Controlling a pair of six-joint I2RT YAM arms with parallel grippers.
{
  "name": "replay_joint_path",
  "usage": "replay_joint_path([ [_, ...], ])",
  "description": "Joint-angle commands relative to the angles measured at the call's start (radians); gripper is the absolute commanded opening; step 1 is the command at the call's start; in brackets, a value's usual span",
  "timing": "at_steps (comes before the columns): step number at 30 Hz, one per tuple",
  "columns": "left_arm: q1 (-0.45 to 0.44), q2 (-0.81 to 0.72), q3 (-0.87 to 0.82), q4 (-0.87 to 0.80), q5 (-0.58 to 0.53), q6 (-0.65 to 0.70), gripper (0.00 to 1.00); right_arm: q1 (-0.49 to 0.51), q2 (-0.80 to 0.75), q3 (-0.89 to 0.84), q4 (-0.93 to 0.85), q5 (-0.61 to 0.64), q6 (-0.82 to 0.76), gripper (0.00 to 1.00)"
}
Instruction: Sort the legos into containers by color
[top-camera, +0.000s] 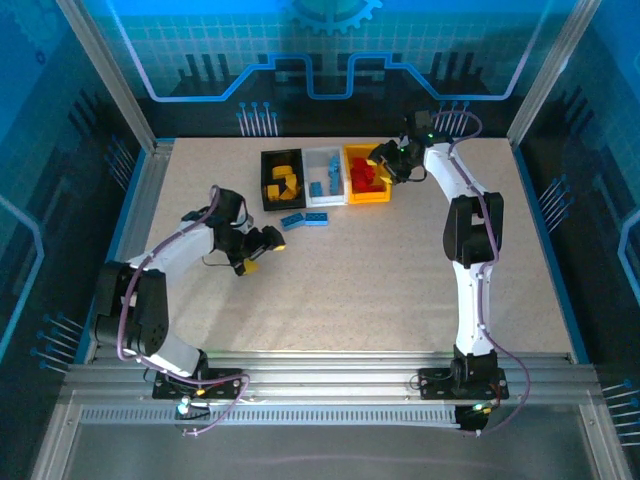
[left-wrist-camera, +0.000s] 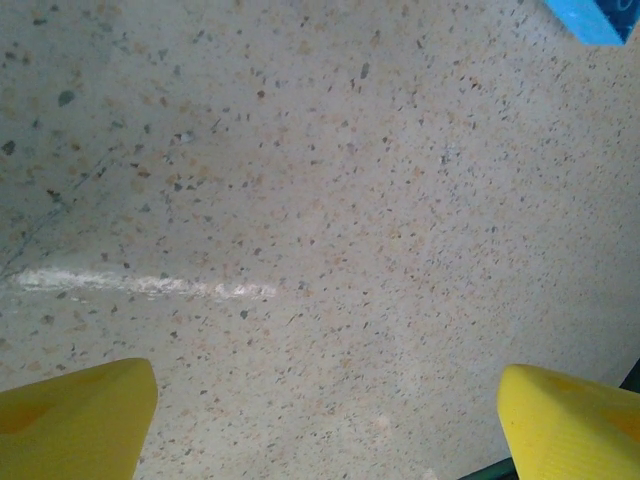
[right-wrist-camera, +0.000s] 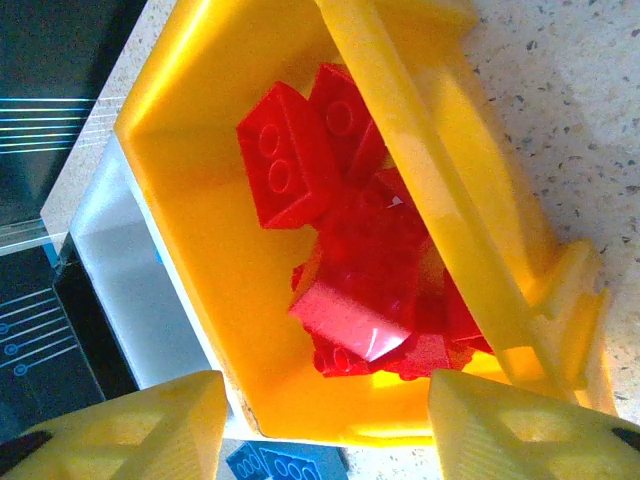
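**A:** Right wrist view: where are the red legos (right-wrist-camera: 290, 165)?

**B:** Piled in the yellow-orange bin (right-wrist-camera: 175, 160). The right end effector (right-wrist-camera: 320, 420) hangs above them, fingers parted, holding nothing.

**A:** And the left end effector (left-wrist-camera: 325, 400)?

**B:** Released too, over bare table (top-camera: 400, 280). Two blue legos (top-camera: 316, 218) lie just beside the white bin (top-camera: 312, 160). Yellow legos (top-camera: 285, 182) sit in the black bin (top-camera: 266, 190).

Counting as I go: three bins in a row, one black bin (top-camera: 267, 185), one white bin (top-camera: 318, 159), one yellow-orange bin (top-camera: 368, 199). Two loose on the surface (top-camera: 350, 290) at their six o'clock: a blue brick (top-camera: 293, 221) and, at its three o'clock, a second blue brick (top-camera: 316, 218). Yellow bricks (top-camera: 284, 181) in the black bin, three or four. Blue pieces (top-camera: 326, 181) in the white bin, too small to count. Red bricks (right-wrist-camera: 290, 165) heaped, at least five.
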Motion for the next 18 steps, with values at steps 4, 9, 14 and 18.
replay_joint_path([
  [4,-0.004,0.060,0.132,-0.080,-0.028,0.107,0.90,0.002,-0.084,-0.050,-0.054,0.010,-0.055,0.58],
  [9,-0.003,0.176,0.284,-0.118,-0.066,0.235,0.94,0.032,-0.220,-0.234,-0.023,0.000,-0.110,0.59],
  [14,-0.005,0.321,0.422,-0.126,-0.067,0.318,0.94,0.060,-0.370,-0.461,0.031,-0.026,-0.123,0.60],
  [18,-0.014,0.408,0.508,-0.104,-0.066,0.359,0.95,0.084,-0.466,-0.569,0.033,-0.036,-0.139,0.60],
])
